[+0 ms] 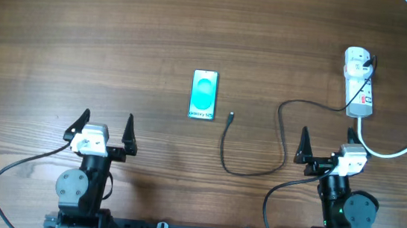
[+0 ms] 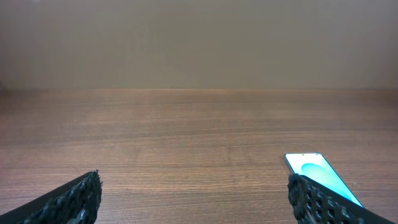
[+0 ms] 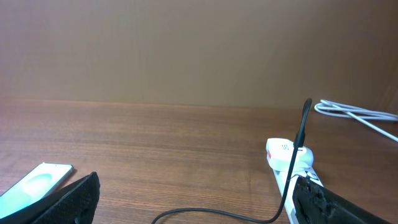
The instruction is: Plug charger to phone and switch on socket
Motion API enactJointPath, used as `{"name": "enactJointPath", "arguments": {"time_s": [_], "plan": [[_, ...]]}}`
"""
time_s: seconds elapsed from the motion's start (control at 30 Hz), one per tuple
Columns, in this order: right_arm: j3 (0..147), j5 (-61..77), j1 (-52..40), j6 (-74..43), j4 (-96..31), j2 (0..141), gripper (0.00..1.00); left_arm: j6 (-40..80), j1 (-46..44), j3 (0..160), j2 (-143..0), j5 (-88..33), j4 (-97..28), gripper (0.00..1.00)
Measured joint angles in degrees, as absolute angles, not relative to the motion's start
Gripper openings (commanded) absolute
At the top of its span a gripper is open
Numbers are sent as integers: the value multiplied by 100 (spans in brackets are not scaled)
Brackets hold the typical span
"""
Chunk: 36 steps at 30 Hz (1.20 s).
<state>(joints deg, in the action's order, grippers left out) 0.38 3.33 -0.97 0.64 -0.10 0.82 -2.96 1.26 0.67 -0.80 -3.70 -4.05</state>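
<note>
Overhead: left gripper (image 1: 106, 122) and right gripper (image 1: 326, 143) spread wide, empty; charger (image 1: 231, 117) tip beside phone (image 1: 204, 94), nearer right arm.

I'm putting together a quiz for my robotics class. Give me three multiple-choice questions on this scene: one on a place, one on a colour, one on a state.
1. Where is the tip of the charger?
A) plugged into the phone
B) on the table, right of the phone, apart from it
C) held in a tool

2. What colour is the phone's screen?
A) red
B) cyan
C) black

3. How are the left tool and the right tool?
A) both open and empty
B) left shut on the phone
C) right shut on the charger

Answers:
1 B: the overhead view shows bare wood between tip and phone.
2 B: the screen is bright turquoise in all three views.
3 A: both tools' fingers are spread, with nothing between them.
</note>
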Motion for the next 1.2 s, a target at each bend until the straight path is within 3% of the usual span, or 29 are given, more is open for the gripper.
{"name": "enactJointPath", "arguments": {"time_s": [0.2,0.57,0.83,1.2], "plan": [[38,333,-97,64,-10,82,100,-283,126,67,-80,-434,-395,100],[38,336,-97,64,-10,84,100,395,126,60,-80,-1643,-167,100],[38,333,-97,67,-10,84,100,1004,126,56,-80,-3601,60,100],[38,333,-97,64,-8,84,100,2099,126,51,-78,-4106,3168,100]]}}
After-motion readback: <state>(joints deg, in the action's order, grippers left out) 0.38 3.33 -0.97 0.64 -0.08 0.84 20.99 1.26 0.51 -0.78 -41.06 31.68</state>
